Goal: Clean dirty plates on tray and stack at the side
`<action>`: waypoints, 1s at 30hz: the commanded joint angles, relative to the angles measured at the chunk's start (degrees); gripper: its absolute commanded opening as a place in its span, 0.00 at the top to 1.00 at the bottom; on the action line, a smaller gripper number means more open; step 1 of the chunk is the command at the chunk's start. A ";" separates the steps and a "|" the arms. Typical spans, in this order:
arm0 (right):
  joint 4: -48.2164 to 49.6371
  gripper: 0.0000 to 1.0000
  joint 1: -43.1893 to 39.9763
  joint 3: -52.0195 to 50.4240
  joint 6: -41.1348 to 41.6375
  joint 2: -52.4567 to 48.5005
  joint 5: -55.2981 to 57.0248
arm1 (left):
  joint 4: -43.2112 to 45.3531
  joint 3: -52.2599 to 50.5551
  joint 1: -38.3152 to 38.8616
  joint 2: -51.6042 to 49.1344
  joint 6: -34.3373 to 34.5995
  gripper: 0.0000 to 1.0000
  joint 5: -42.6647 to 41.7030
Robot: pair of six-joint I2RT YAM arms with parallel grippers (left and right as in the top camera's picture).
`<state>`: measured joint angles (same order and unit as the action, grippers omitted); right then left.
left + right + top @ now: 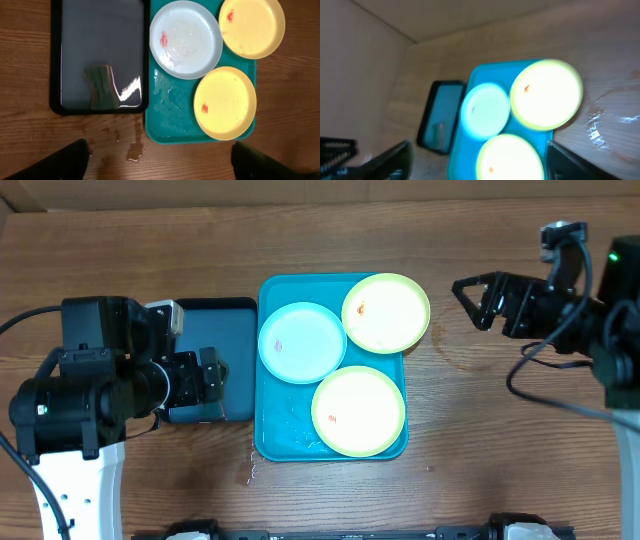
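The turquoise tray (268, 442) lies mid-table and holds three plates with small red smears: a light blue plate (301, 342) at its left, a yellow-green plate (386, 312) over its back right corner, and a second yellow-green plate (359, 411) at the front. All show in the left wrist view (186, 39) (251, 26) (225, 102) and right wrist view (485, 110) (546, 95) (510, 157). My left gripper (213, 376) is open and empty over the navy tray. My right gripper (478, 297) is open and empty, right of the tray.
A dark navy tray (212, 350) lies left of the turquoise tray and holds a small grey-green sponge (101, 86). Water droplets lie on the wood (134, 150) in front of it, and a wet patch (596, 128) lies right of the turquoise tray.
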<state>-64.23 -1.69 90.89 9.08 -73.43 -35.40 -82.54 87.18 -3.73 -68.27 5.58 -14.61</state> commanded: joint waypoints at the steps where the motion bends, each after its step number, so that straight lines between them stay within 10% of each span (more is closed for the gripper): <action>1: -0.20 0.41 1.68 0.13 -0.42 -2.69 -4.20 | -0.02 1.42 0.39 -0.87 -1.29 0.05 0.22; 6: -1.73 0.55 8.83 -1.05 -0.52 -8.81 -0.22 | -0.07 1.07 0.39 -1.38 -2.23 0.05 0.22; 15: -0.98 0.32 20.94 -1.05 -0.46 -19.63 10.69 | -0.07 1.01 0.39 -2.19 -2.23 0.00 0.24; 30: 8.33 0.42 25.27 -1.07 -0.09 -35.34 13.94 | -1.09 0.94 0.39 -3.45 -2.21 0.00 3.23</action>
<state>-56.69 23.62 89.97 8.97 -108.14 -22.02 -83.18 87.18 -3.73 -70.87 4.27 -12.56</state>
